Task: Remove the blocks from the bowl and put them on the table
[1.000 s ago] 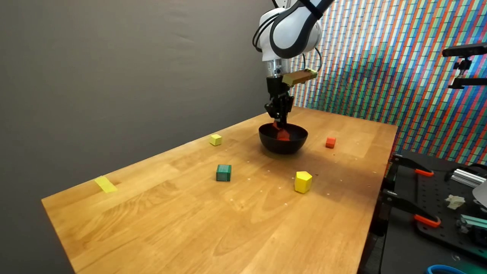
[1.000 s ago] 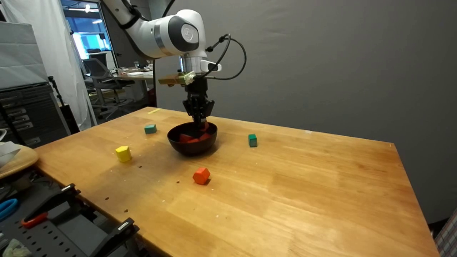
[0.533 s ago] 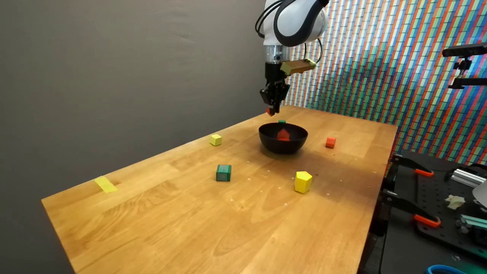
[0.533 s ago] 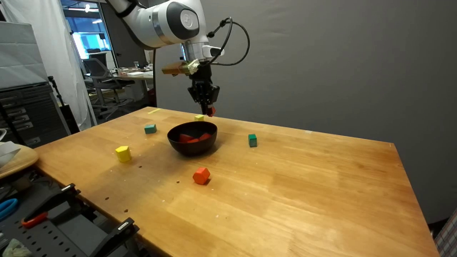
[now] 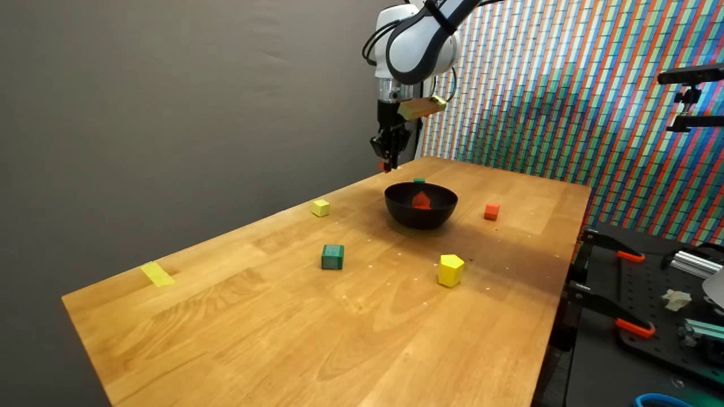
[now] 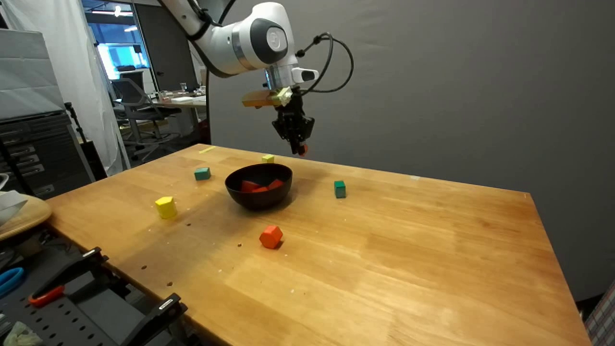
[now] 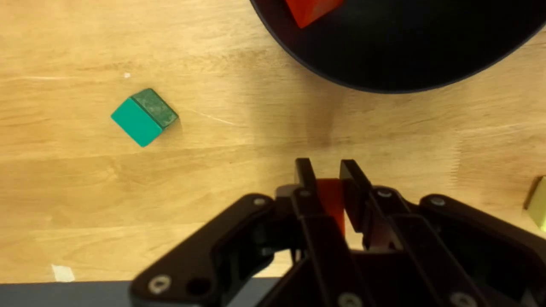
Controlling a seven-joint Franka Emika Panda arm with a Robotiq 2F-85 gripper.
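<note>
Releasing without loss: hazards and causes

Gripping a red block (image 7: pixel 330 194) between nearly closed fingers (image 7: pixel 305 171), my hand (image 7: pixel 326 165) hangs above the table (image 7: pixel 204 192), near the bowl (image 7: pixel 401 68) but outside its rim.

1. Slip. In both exterior views the block shows past one side of the fingers. An off-centre hold of this kind may let it twist free if I jerk; lower smoothly.

2. Bounce. Releasing at this height would probably make the block tumble. The table edge (image 7: pixel 100 278) runs near the hand, on the side away from the bowl, so a tumble that way could carry it over. Release only after contact.

3. Strike. The bowl holds further red blocks (image 6: pixel 249 186); I cannot tell the exact count. A low pass could catch the rim and tip it, scattering them.

4. Crowding. A green block (image 7: pixel 143 117) and a pale yellow block (image 7: pixel 539 205) flank the spot below me. Sideways drift could land one block on another.

5. Far field. An orange block (image 6: pixel 271 237), a bright yellow block (image 6: pixel 166 207) and a second green block (image 6: pixel 202 173) lie well apart from me; only a low sweep should disturb them.
</note>
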